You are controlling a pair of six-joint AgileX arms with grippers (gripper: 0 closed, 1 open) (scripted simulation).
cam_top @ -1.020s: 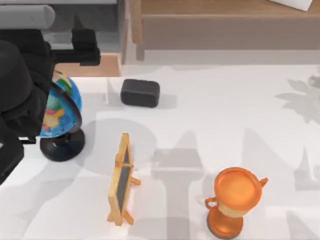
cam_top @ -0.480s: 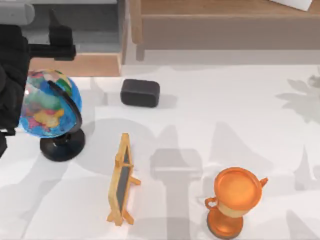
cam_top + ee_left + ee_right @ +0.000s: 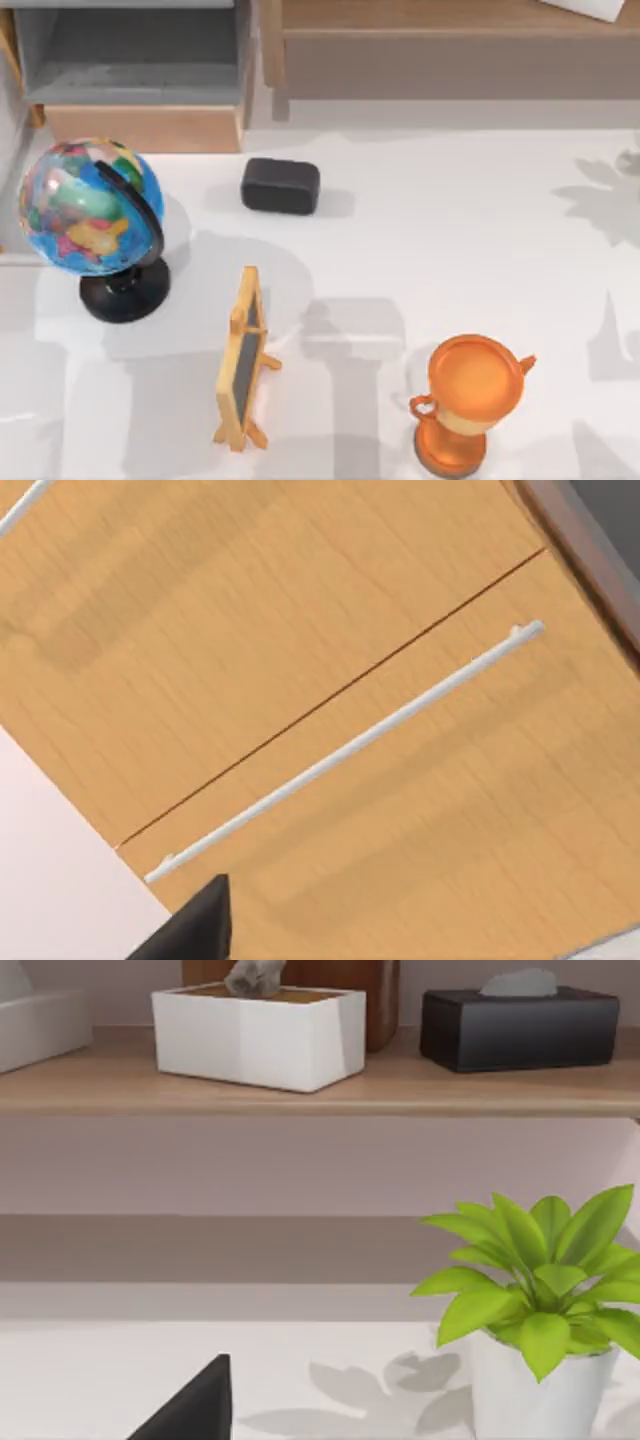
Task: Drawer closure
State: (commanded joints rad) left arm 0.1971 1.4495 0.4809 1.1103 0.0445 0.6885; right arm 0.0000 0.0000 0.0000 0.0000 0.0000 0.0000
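Gone from over the far-left corner is the left arm; a cabinet compartment stands open behind the globe (image 3: pixel 90 208); gripper states: cannot tell.

A cabinet compartment is standing open at the worktop's (image 3: pixel 420 240) far left corner, its grey inside showing above the tan base panel. A globe (image 3: pixel 88 207) is sitting just in front of it, near a black box (image 3: pixel 280 185). A small easel chalkboard (image 3: pixel 243 360) is standing nearer the front, and an orange trophy (image 3: pixel 468 400) is sitting to its right. A long wooden shelf (image 3: pixel 450 40) is running along the back.
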